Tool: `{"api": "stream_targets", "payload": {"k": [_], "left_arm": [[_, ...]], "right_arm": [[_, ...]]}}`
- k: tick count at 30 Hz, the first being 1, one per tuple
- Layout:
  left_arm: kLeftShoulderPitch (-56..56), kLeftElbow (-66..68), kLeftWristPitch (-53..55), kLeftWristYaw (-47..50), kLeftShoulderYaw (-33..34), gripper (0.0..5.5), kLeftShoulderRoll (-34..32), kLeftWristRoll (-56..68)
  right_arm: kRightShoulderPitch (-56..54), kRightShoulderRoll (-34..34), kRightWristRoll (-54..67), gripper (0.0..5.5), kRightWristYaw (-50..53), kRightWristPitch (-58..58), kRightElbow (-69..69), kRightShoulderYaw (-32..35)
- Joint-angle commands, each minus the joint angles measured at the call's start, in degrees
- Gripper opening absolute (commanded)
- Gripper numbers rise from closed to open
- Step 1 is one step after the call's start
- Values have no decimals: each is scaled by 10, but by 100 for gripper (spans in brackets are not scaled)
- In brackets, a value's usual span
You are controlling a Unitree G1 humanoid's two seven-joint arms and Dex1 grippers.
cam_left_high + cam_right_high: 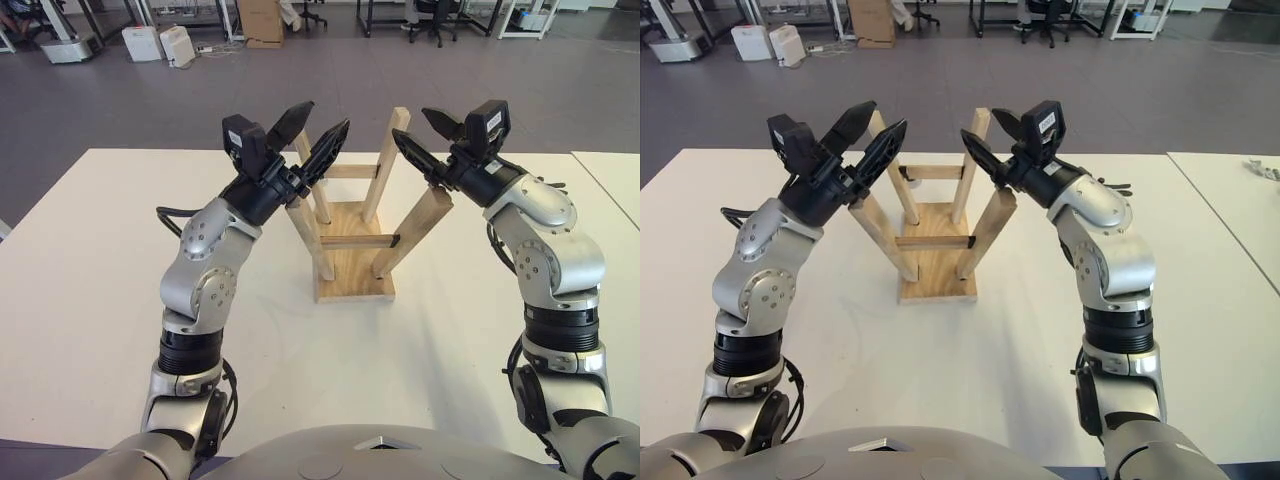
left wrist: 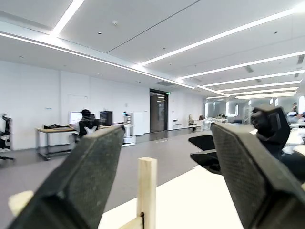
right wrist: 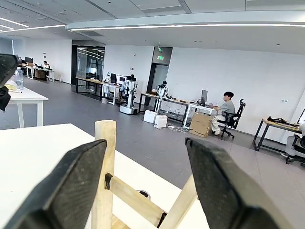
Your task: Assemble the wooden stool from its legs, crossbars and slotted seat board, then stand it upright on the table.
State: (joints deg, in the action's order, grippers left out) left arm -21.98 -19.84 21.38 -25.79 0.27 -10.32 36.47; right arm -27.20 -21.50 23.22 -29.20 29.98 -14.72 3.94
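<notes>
The wooden stool (image 1: 352, 232) stands upside down mid-table, its seat board (image 1: 355, 287) flat on the white table (image 1: 90, 270) and its legs pointing up, joined by crossbars (image 1: 358, 241). My left gripper (image 1: 312, 135) is open and hovers at the top of the far left leg (image 2: 147, 191), which shows between its fingers (image 2: 71, 191) without touching them. My right gripper (image 1: 425, 140) is open too, just above the near right leg (image 1: 415, 228). In the right wrist view a leg (image 3: 105, 167) and a crossbar (image 3: 134, 199) sit between its fingers (image 3: 219, 191).
A second white table (image 1: 612, 170) begins at the far right across a narrow gap. Beyond the table's far edge is grey floor with boxes (image 1: 160, 42) and office chairs. There is bare tabletop on both sides of the stool and in front of it.
</notes>
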Motion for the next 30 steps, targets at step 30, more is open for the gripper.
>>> {"api": "stream_targets", "payload": {"k": [30], "left_arm": [[24, -48, 115, 142, 159, 334, -153, 49]], "right_arm": [[81, -86, 120, 311, -63, 44, 108, -32]]}}
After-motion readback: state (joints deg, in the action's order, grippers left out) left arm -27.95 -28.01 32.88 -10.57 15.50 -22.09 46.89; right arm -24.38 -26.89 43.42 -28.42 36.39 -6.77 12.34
